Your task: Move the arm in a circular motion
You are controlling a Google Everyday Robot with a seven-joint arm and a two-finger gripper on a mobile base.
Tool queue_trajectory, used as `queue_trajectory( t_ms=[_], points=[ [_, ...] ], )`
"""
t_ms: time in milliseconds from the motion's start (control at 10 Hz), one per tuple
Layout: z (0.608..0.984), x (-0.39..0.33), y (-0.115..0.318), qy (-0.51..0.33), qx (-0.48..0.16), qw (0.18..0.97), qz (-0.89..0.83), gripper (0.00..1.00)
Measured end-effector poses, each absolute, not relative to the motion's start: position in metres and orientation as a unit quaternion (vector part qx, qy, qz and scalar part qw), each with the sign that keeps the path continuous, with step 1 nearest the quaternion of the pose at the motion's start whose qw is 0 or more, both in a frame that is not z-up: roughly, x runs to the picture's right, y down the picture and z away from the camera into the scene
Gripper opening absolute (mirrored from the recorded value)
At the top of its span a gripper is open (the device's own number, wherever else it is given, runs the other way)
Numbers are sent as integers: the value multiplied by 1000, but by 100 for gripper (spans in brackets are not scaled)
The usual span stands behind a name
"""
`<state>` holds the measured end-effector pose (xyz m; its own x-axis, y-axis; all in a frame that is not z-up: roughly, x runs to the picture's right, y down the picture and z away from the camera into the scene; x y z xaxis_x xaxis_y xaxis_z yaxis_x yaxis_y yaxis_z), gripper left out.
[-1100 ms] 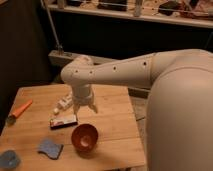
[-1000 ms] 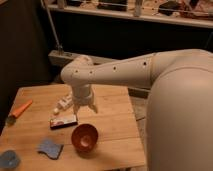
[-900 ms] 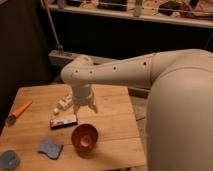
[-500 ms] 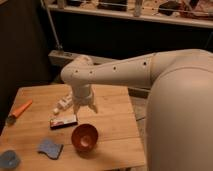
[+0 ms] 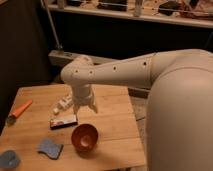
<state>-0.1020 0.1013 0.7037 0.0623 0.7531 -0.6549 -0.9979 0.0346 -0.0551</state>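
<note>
1. Your arm [image 5: 125,72] comes in from the right as a thick off-white tube with a row of small dark holes. It reaches left over the wooden table [image 5: 115,137] to a rounded joint above the table's middle.
2. From that joint the last segment turns straight down, so the gripper [image 5: 85,110] points at the tabletop. It hangs over the middle of the table, nearer the back edge than the front.
3. You can see the claw released: its two short prongs stand apart, with nothing between them and nothing held.
4. Just in front of the gripper, and slightly to its left in the view, a reddish-brown bowl [image 5: 84,137] sits upright on the wood. It is apart from the prongs.
5. A flat white-and-red-topped box with a dark side [image 5: 63,121] lies beside the bowl's far left rim, just left of the gripper and below its tips.
6. Behind the box, close to the wrist segment, is a small white thing [image 5: 62,104]. It may be a little bottle lying on its side, but you cannot be sure from this view.
7. Toward the left edge lies an orange-handled tool [image 5: 20,109], set on a slant.
8. Near the front left you have a blue sponge [image 5: 49,148], and a round blue piece [image 5: 8,159] sits at the very corner.
9. The big rounded body of the robot fills the right side of your view, and a dark shelf [image 5: 130,15] runs across the back.
</note>
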Motion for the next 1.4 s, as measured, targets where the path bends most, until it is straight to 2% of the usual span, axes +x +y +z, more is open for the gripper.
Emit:
queue_trajectory(
  t_ms=[900,1400],
  points=[
    [702,-101,102,233,-259,682,642,65],
    [664,-78,136,225,-236,696,639,65]
  ],
)
